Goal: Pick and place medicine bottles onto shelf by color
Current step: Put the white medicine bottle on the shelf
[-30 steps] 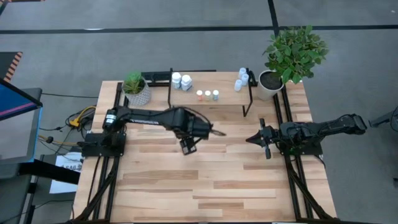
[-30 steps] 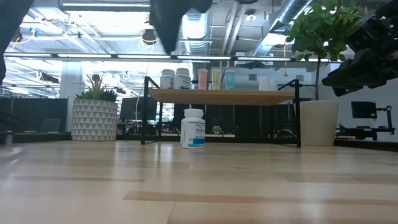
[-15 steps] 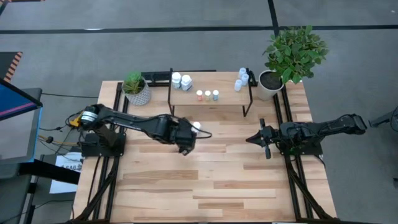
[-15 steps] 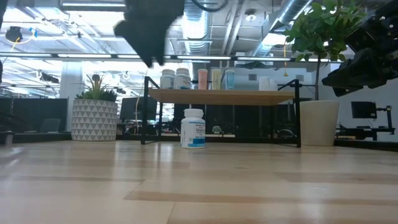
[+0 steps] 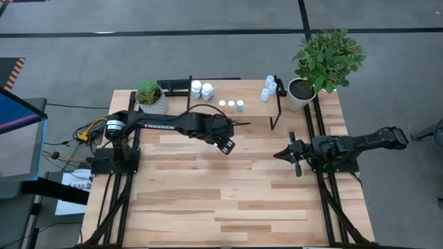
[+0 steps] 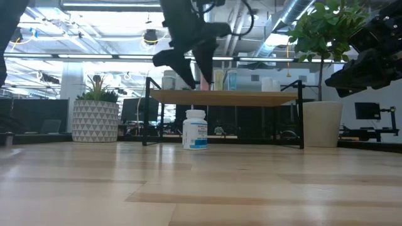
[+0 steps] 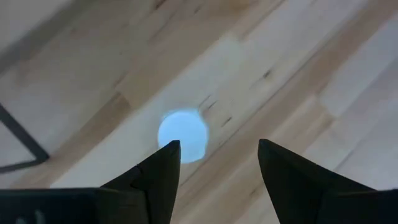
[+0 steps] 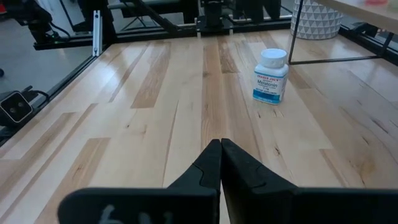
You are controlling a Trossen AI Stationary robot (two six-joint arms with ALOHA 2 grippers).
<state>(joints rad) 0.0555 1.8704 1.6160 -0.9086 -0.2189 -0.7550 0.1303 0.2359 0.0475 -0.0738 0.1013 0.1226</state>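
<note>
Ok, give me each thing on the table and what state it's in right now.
Left gripper: open, empty, above the white bottle.
White bottle: upright on the table, capped, not yet shelved.
Shelf: holds white, colour-capped and pale-blue bottles.
Right gripper: shut, empty, waiting at the right side.

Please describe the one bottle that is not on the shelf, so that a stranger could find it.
Find the shelf at the table's far edge. On the table in front of it stands one white bottle with a blue-printed label. Every other bottle is up on the shelf; only this one is down on the table.
</note>
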